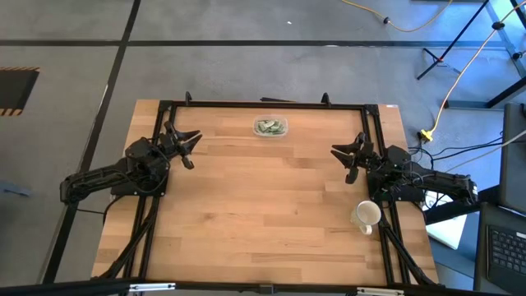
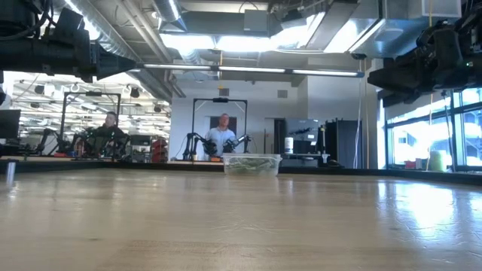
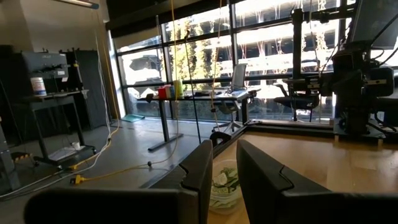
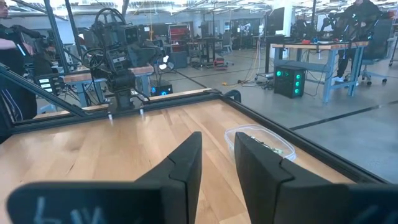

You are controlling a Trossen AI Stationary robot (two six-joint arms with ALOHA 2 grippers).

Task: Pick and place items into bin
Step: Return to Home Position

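The clear bin (image 1: 269, 127) stands on its base near the middle of the table's far edge, and pale green and white packets (image 1: 269, 126) lie inside it. It also shows in the low view as the bin (image 2: 251, 164). My left gripper (image 1: 191, 150) hovers open at the table's left side, raised above the wood. My right gripper (image 1: 343, 163) hovers open at the right side. In the left wrist view the bin (image 3: 222, 186) shows between the fingers of my left gripper (image 3: 224, 177). In the right wrist view the bin (image 4: 258, 140) lies beyond my right gripper (image 4: 217, 168). I see no packets on the bare table.
A white cup (image 1: 366, 216) stands upright near the table's right edge, close to my right arm. A dark frame (image 1: 263, 104) runs along the table's far edge and sides. Bare wood lies between the two arms. People show in the room beyond the table.
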